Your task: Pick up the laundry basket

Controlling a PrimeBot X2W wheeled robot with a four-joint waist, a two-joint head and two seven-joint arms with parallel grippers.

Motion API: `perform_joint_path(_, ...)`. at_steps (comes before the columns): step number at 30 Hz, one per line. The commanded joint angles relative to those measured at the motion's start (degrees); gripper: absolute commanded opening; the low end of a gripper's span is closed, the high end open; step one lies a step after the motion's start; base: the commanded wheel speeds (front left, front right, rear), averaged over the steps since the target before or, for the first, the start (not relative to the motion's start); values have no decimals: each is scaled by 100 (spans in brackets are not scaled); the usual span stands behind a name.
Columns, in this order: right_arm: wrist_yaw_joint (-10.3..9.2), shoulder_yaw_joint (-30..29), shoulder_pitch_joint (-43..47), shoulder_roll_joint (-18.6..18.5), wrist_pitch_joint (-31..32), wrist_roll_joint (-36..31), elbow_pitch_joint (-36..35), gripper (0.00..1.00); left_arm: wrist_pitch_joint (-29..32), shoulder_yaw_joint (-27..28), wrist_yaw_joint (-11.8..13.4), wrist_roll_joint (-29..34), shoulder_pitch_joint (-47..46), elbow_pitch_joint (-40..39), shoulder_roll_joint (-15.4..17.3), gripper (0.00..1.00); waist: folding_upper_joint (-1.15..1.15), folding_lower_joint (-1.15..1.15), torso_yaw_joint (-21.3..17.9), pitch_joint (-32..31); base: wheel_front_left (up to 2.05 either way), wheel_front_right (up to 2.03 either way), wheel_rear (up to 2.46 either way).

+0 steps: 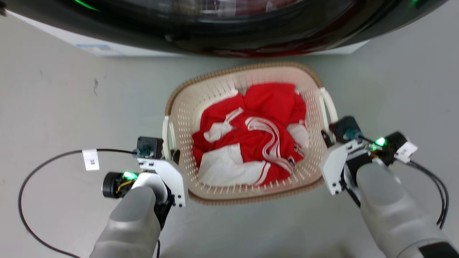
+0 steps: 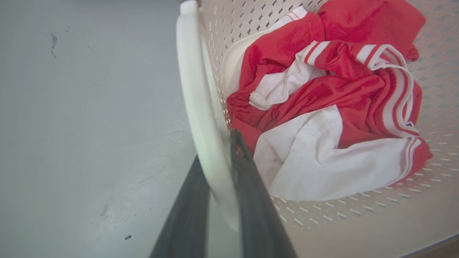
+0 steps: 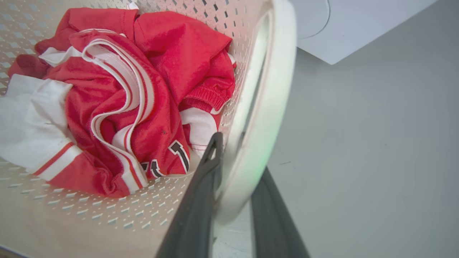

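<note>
Laundry basket (image 1: pixel 233 200) sits on the floor (image 1: pixel 71 107) before the washer (image 1: pixel 229 28). Left claw (image 2: pixel 217 147) and right claw (image 3: pixel 238 154) are each narrow, pinching a side handle (image 2: pixel 193 89). I'd raise both together, level, slowly.

One laundry basket (image 1: pixel 183 118), two claws — left claw (image 2: pixel 215 147), right claw (image 3: pixel 239 152), one washer (image 1: pixel 229 25), one red-and-white clothing heap (image 1: pixel 251 143)

The basket (image 1: pixel 247 67) is viewed from above by the head camera, and closely along the fingers (image 2: pixel 251 200) by both wrist cameras; the clothes (image 1: pixel 251 143) are shared.
</note>
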Motion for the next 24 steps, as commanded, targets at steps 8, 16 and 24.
perform_joint_path(8, -1, 946, 564, -16, 435, 1139, 31, 0, 400, -412, 10, -402, 368, 21, 29, 0, 0, 0, -168, -1070, 0, 0, 0)
perform_joint_path(16, 6, 1894, 920, 6, 935, 2164, -125, 0, 796, -817, 3, -751, 640, 20, 43, 0, 0, 0, -328, -1801, 0, 0, 0)
perform_joint_path(24, 11, 2505, 1151, 10, 1352, 2833, -148, 0, 1052, -1140, 3, -1112, 838, -19, 134, 0, 0, 0, -430, -2384, 0, 0, 0)
